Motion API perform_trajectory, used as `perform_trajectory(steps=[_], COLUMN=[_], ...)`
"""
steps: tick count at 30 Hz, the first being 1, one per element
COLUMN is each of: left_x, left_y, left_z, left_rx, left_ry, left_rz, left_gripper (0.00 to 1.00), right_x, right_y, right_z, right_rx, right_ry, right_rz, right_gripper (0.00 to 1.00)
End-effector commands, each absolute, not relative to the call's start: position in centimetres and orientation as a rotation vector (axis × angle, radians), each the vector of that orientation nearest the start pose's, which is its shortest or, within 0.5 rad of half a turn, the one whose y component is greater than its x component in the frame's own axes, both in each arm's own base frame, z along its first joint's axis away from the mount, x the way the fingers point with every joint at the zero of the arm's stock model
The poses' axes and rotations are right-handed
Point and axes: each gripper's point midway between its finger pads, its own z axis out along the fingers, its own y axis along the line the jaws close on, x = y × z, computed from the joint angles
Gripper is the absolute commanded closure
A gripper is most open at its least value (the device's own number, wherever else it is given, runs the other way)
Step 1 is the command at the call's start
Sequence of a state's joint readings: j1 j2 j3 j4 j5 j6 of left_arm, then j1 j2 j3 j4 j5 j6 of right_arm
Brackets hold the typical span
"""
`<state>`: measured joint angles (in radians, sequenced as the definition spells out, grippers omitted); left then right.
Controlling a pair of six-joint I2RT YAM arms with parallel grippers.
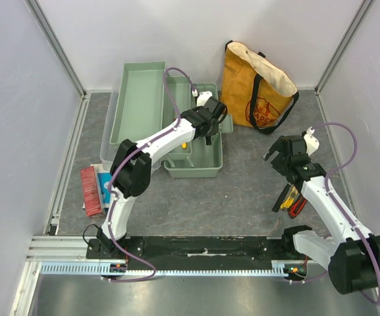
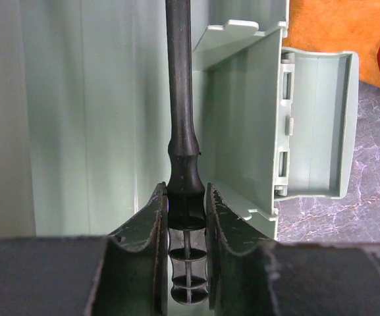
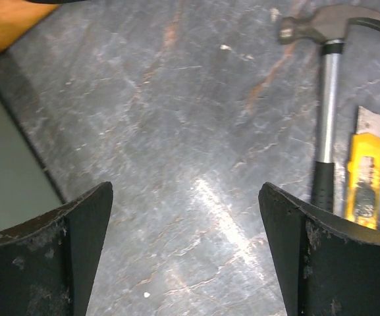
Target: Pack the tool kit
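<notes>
Black-handled tool (image 2: 180,99) sat pinched in the narrowed jaws of the left gripper (image 2: 187,197), pointing twelve o'clock over the sage toolbox (image 2: 242,131); right gripper (image 3: 184,197) gaped wide, hammer (image 3: 328,99) at one o'clock.

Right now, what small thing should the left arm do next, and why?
Probably lower a little and open. The left gripper is shut on a black tool held over the open toolbox, so letting go there would likely pack it.

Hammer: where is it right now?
In the right wrist view the hammer lies on the dark table at the right, beside the yellow utility knife.
</notes>
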<state>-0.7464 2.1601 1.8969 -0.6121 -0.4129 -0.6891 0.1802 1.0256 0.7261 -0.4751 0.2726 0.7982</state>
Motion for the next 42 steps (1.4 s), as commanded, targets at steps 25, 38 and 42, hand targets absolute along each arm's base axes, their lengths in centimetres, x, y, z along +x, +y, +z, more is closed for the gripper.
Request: perform_trajectory(steps=[25,38,42], left_x=[39.7,34.7,34.0], left_y=[-36.6,-34.1,-33.6], left_z=[29.3,36.3,36.3], left_rx=[0.088,0.184,0.197], left_ry=[2.041,1.897,1.894], left_rz=[-0.692,-0.834,-0.836], left_gripper=[0.48,0.42,0.41], right_x=[24.0,24.8,25.3], right_y=[-2.8,-1.8,-0.9], right_z=[2.8,-0.1,-0.6], right_rx=[1.25,1.2,1.15], right_ry=[2.267,2.346,2.386], right_rz=[-0.226,-0.136,-0.076], right_gripper=[0.06,0.53,0.62])
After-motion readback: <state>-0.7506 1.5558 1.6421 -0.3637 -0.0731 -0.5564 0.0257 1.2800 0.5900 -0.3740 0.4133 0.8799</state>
